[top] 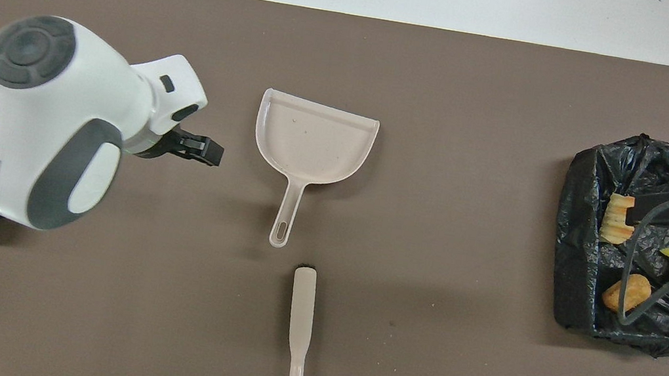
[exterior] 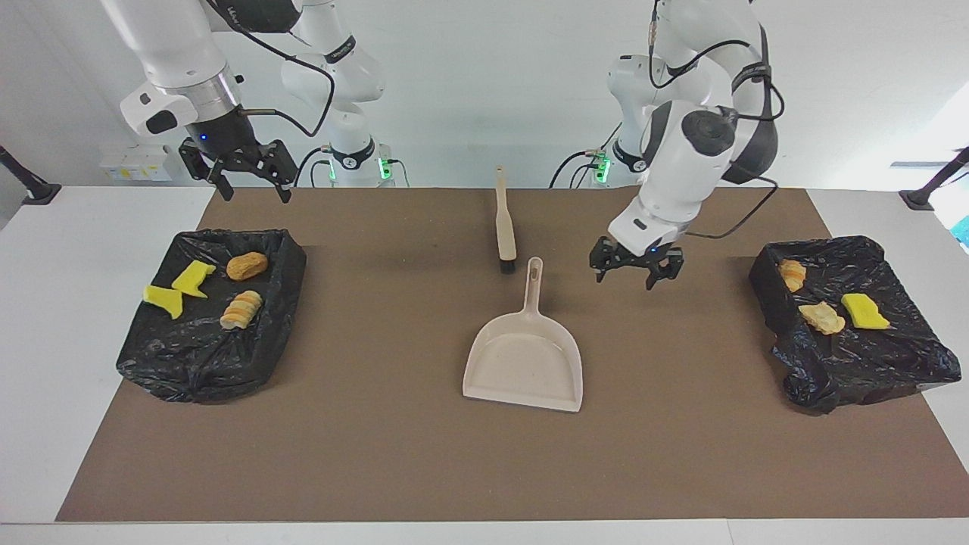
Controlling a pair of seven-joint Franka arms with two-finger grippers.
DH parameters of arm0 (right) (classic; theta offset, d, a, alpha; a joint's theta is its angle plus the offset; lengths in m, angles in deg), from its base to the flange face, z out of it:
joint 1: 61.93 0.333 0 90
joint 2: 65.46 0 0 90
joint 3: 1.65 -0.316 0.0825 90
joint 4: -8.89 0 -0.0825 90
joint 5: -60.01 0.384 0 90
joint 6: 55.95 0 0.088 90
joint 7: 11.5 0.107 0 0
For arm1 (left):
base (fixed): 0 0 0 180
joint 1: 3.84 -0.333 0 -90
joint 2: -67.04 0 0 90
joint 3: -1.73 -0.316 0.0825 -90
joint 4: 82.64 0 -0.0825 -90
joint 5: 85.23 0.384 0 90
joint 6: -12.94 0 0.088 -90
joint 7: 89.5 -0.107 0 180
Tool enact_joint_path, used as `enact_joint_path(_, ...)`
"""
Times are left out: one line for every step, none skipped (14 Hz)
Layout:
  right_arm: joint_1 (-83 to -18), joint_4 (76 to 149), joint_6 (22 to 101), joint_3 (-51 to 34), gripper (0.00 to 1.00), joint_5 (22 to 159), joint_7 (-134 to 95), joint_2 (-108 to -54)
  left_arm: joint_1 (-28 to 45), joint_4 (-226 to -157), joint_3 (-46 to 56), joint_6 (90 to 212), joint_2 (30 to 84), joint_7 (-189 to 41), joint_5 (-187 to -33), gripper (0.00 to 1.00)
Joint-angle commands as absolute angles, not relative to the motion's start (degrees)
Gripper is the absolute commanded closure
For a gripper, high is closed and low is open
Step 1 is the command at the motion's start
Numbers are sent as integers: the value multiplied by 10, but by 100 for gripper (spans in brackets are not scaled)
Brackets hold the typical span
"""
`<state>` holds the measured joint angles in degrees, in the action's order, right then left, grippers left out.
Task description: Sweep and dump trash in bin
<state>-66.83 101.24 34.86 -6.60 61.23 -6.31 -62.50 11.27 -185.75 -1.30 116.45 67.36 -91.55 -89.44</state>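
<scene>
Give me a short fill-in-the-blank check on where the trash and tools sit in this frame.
1. All the trash scraps lie in the two black-lined ____.
2. The dustpan holds ____ scraps.
3. The brush lies ____ to the robots than the dustpan.
4. Both the left gripper and right gripper hold ____.

Missing words: bins; no; nearer; nothing

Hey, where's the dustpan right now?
The dustpan lies flat mid-table in the facing view, its handle pointing toward the robots, just short of the brush.

A robotics lab: two white robot arms (exterior: 681,151) bolted at a white tabletop (exterior: 76,303) with a brown mat (exterior: 378,454), bare white walls, cabling at frame top.
</scene>
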Motion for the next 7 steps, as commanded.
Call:
enact_joint_path(-676, 1014, 353, -70, 0, 624, -53, -625, 86, -1800, -10, 1085, 684, -953, -843, 0)
enact_joint_path(-676, 1014, 353, -70, 0, 623, -53, -625, 86, -1781, -13, 1058, 689, -974, -828, 0)
enact_joint_path(-676, 1014, 353, -70, 0, 623, -53, -625, 79, -1770, -19, 1038, 693, -985, -826, 0)
enact_joint_path(-676, 1014, 353, -70, 0, 624, -53, -625, 75, -1763, -26, 1030, 705, -986, -826, 0)
enact_joint_path(-676, 1014, 353, -70, 0, 624, -53, -625, 73, -1762, -30, 1026, 714, -987, -826, 0)
enact_joint_path(-676, 1014, 353, -70, 0, 624, -53, -624, 66, -1756, -31, 1017, 718, -990, -826, 0)
enact_joint_path(-676, 1014, 353, -70, 0, 623, -53, -625, 57, -1744, -32, 999, 719, -991, -826, 0)
